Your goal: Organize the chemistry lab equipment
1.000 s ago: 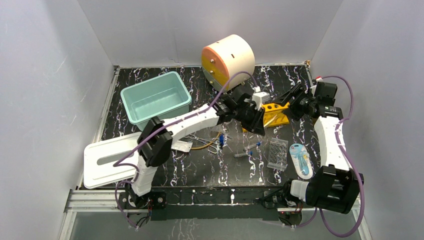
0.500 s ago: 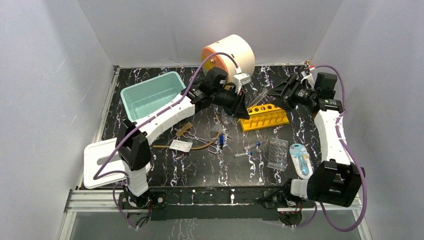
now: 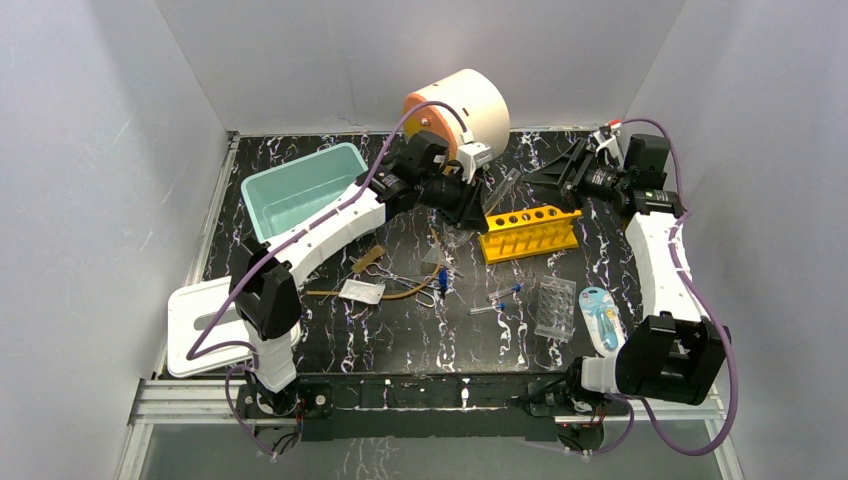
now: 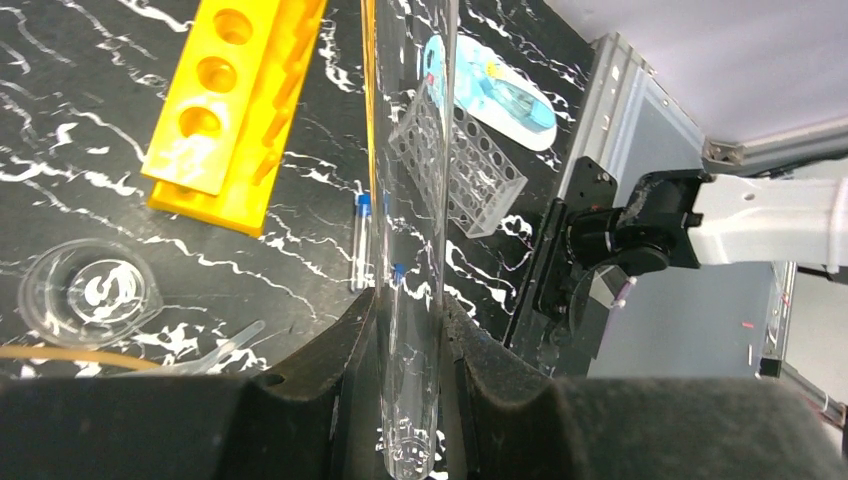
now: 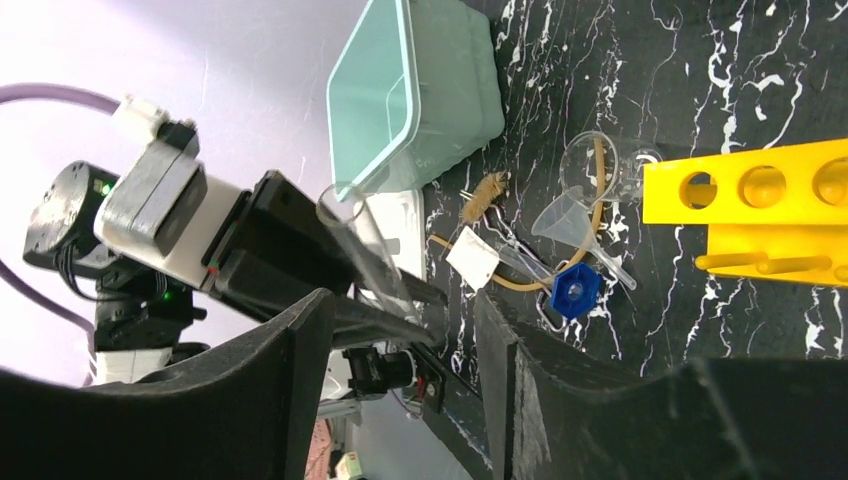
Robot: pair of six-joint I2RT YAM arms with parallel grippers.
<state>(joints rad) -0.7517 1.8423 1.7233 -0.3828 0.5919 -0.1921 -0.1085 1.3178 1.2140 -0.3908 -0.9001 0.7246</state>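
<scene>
Tube of clear glass (image 4: 412, 200), clenched in the left gripper (image 4: 410, 335), hangs close to the yellow holed rack (image 3: 530, 232) near the table's (image 3: 400, 345) middle; right gripper (image 3: 558, 172) gapes, unladen, alongside.

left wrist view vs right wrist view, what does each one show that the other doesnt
Only the left wrist view: the clear well plate, a blue packaged item and the right arm's base. Only the right wrist view: the teal bin, brown brush and white packet. Both: the yellow holed rack and the clear glass tube gripped in the left pincer.
</scene>
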